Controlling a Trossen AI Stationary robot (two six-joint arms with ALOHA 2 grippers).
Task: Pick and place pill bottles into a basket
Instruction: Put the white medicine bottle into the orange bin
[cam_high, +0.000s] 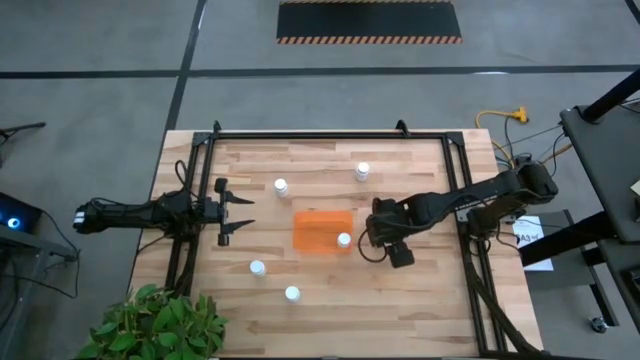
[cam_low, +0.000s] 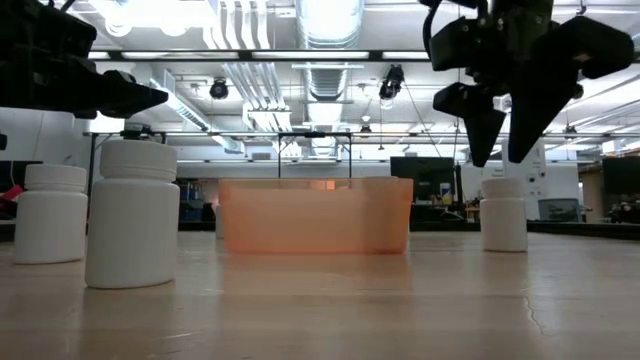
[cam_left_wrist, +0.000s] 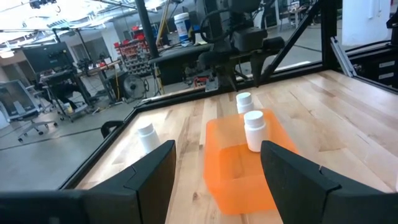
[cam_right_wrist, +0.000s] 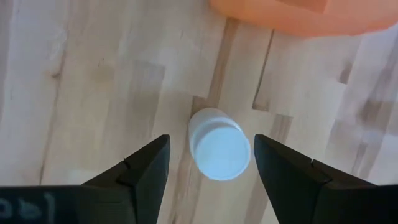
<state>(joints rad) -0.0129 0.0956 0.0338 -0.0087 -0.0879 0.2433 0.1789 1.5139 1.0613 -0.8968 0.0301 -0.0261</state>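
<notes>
The orange basket (cam_high: 318, 228) lies mid-table, with one white pill bottle (cam_high: 344, 240) standing in its right near corner; that bottle also shows in the left wrist view (cam_left_wrist: 253, 129). Another bottle (cam_right_wrist: 217, 151) stands on the wood just right of the basket. My right gripper (cam_right_wrist: 210, 163) is open above it, and in the low view its fingertips (cam_low: 478, 150) hang just over the cap (cam_low: 504, 186), one on each side. My right arm hides this bottle in the high view. My left gripper (cam_high: 240, 212) is open and empty at the table's left. Several more bottles stand loose on the table.
Two bottles (cam_high: 281, 186) (cam_high: 362, 172) stand beyond the basket toward the far edge. Two more (cam_high: 258, 268) (cam_high: 292, 294) stand toward the near edge. A black frame (cam_high: 330, 134) runs along the table's far side and both ends. A potted plant (cam_high: 150, 322) sits at the near left corner.
</notes>
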